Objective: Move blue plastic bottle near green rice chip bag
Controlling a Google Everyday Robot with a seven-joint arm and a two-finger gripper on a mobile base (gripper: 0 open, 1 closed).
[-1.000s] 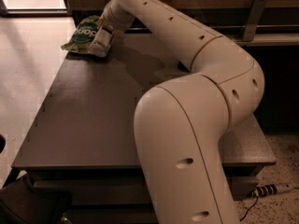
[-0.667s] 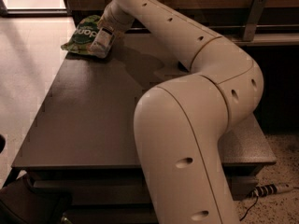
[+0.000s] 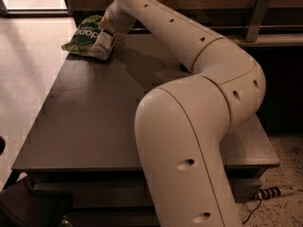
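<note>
Where the dark grey table [image 3: 85,126] reaches its far left corner, beside a pale floor [image 3: 23,56], the green bag [image 3: 80,34] lies with the bottle [image 3: 102,44] against its right edge. The gripper [image 3: 110,31] sits at the bottle's upper end; whether it grips, I cannot tell.

White letters reading roughly "don" mark the green rice chip bag [image 3: 79,35], beside the hand [image 3: 111,28].

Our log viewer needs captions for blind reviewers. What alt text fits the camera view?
A white robot arm reaches across a dark table to its far left corner, where the gripper is at the blue plastic bottle, right beside the green rice chip bag.
</note>
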